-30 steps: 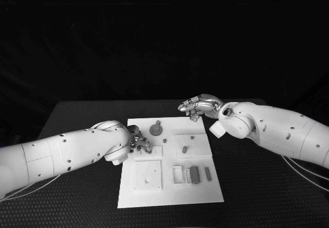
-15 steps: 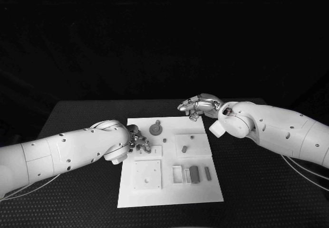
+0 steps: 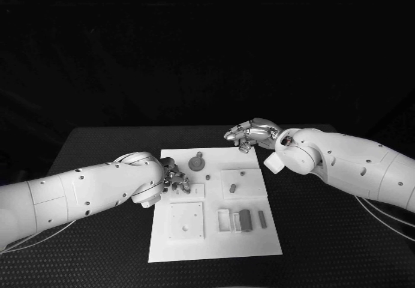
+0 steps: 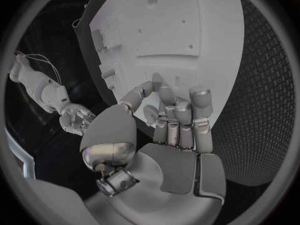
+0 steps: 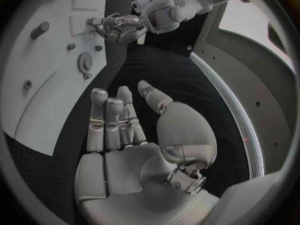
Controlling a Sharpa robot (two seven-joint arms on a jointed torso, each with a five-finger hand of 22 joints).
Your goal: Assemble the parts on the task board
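The white task board [image 3: 216,240] lies in the middle of the table. On it are a grey gear [image 3: 197,162] with a peg, a small peg [image 3: 207,177], and a peg [image 3: 232,189] standing in a square plate [image 3: 246,180]. My left hand [image 3: 176,177] hangs over the board's left side, its curled fingers [image 4: 181,110] pointing down at a small square plate [image 3: 195,192]. Whether they pinch a part is hidden. My right hand [image 3: 250,135] hovers above the board's far right corner. Its fingers [image 5: 112,120] lie side by side and its palm is bare.
Nearer me the board [image 4: 187,30] carries a square plate with holes [image 3: 186,221], a slotted tray [image 3: 226,221] and two grey bars [image 3: 244,219]. Black table [image 3: 328,240] surrounds the board. The right wrist view shows the gear [image 5: 84,62] and the left hand [image 5: 119,27].
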